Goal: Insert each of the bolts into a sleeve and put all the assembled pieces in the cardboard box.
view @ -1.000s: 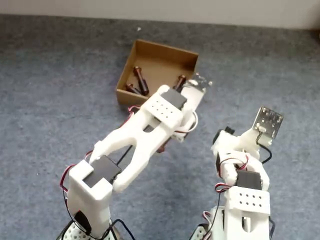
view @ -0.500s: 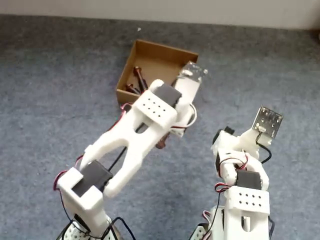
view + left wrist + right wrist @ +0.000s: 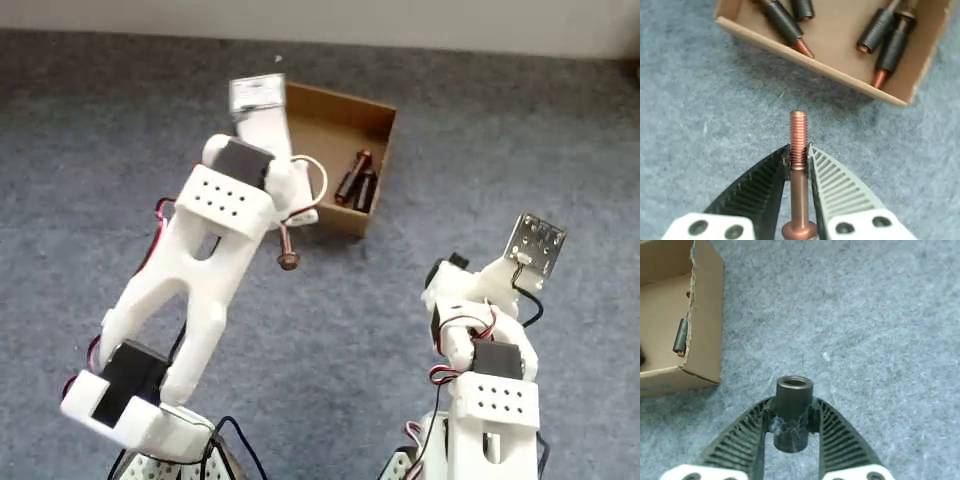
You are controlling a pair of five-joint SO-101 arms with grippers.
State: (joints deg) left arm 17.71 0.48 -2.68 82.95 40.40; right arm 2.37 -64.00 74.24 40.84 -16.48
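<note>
Copper bolt (image 3: 799,172) pinched lengthwise in left jaws; black sleeve (image 3: 794,405) pinched in right jaws, bore open, well apart.

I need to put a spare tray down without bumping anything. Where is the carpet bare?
Bare carpet lies left of the cardboard box and left arm, and right of the box, past the right arm. Crowded: the strip at the box's near wall, where the left tool holds a bolt.

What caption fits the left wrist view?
Left pincer gripping a copper bolt, pointed at the cardboard box holding assembled pieces.
</note>
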